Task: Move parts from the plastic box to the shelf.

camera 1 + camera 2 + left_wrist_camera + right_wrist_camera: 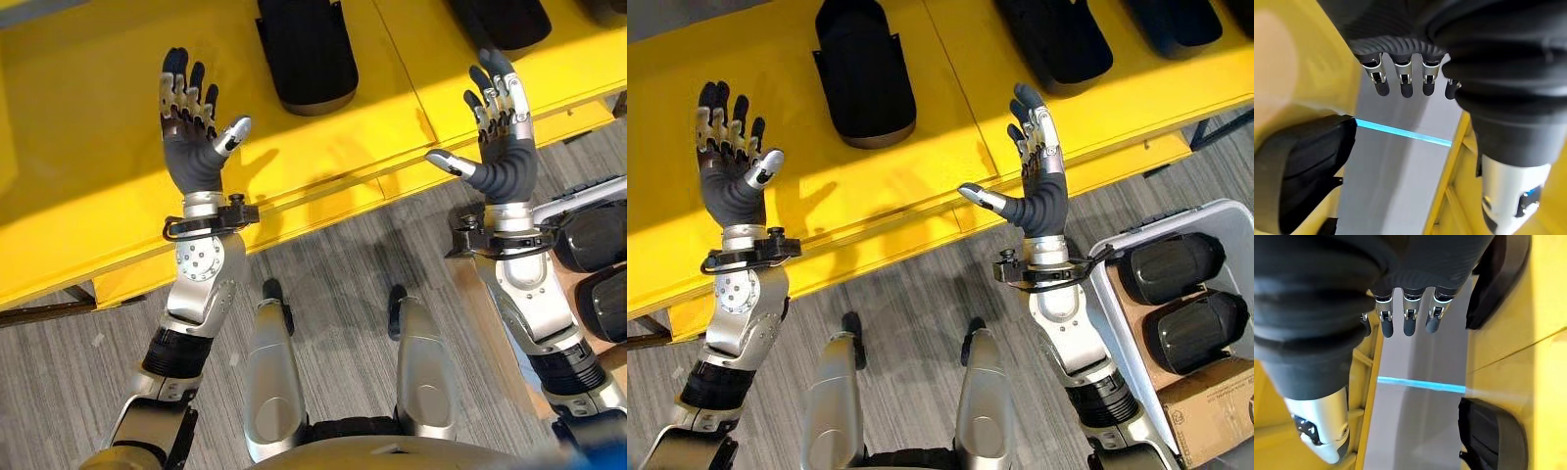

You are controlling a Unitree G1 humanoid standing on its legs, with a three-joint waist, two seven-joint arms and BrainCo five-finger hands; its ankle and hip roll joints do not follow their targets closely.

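Left hand (192, 147) and right hand (1043, 191) are raised above the yellow shelf (921, 166), fingers straight, holding nothing. Black, rounded, matte parts: one (862, 73) lies on the shelf between the hands; two (1185, 299) sit in the grey plastic box (1107, 294) at right.

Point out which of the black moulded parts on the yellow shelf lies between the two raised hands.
The black moulded part on the yellow shelf, between left hand and right hand; the other parts lie beyond the right hand.
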